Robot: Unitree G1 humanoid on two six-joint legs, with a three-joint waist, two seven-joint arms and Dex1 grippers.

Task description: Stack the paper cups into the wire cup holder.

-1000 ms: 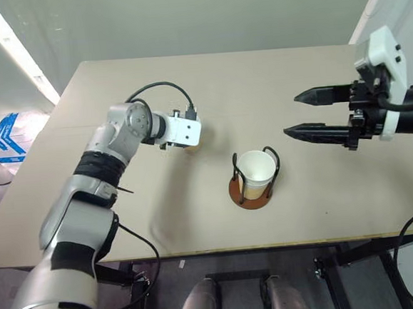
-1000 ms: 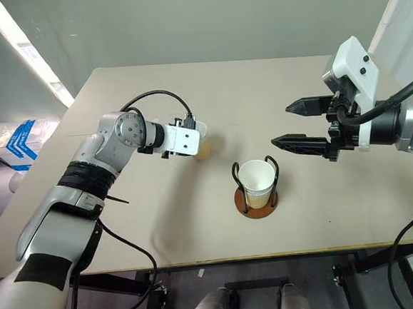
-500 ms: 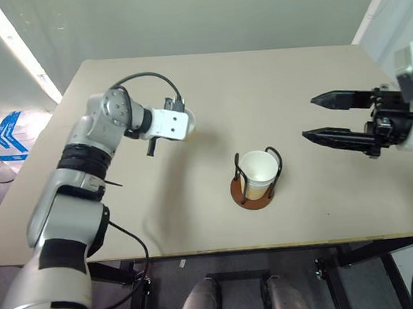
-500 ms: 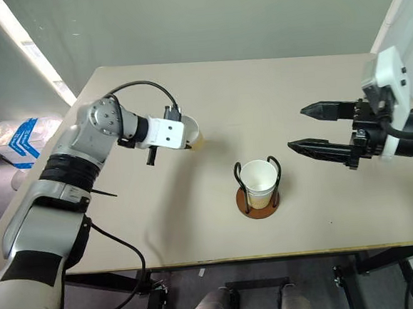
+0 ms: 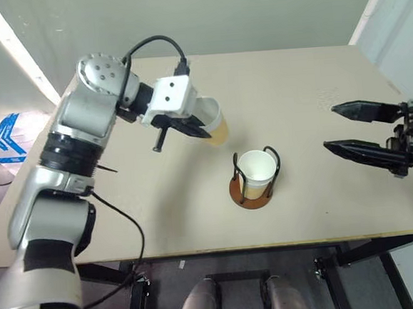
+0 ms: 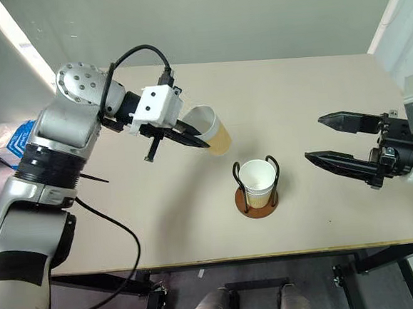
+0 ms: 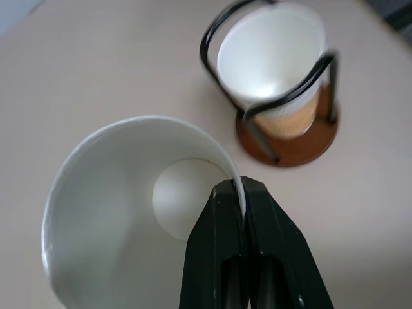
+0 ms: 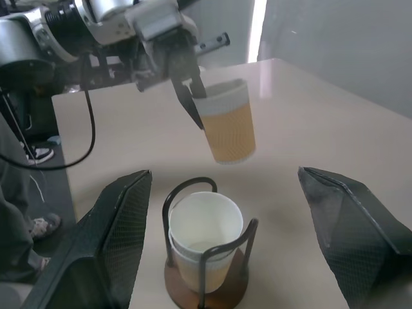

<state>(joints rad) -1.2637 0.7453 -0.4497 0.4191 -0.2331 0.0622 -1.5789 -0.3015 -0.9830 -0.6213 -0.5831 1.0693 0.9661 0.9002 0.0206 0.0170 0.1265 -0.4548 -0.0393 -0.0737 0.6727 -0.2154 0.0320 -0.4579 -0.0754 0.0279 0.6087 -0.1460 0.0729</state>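
1. Worktop [image 5: 294,83] carries the task's things; its broad beige surface leaves both arms free room around the middle.
2. Wire cup holder [image 5: 252,192] stands upright near the centre of the worktop, black loops rising from a reddish-brown disc. Paper cups are already nested in it [image 5: 256,170]; the right wrist view shows two rims, one inside the other, so by my reading the stack is nearly complete.
3. Carried paper cup [image 6: 212,130] hangs tilted in the air at about 10 o'clock from the holder, clear of the worktop. It is probably held by its rim so that the tapered body stays free to drop into the stack.
4. Left pincer [image 7: 239,193] is closed, pinching the cup's wall, one finger inside and one outside.
5. Right pincer [image 5: 351,126] stands wide apart at about 3 o'clock from the holder, holding and touching nothing, seemingly out of the way.
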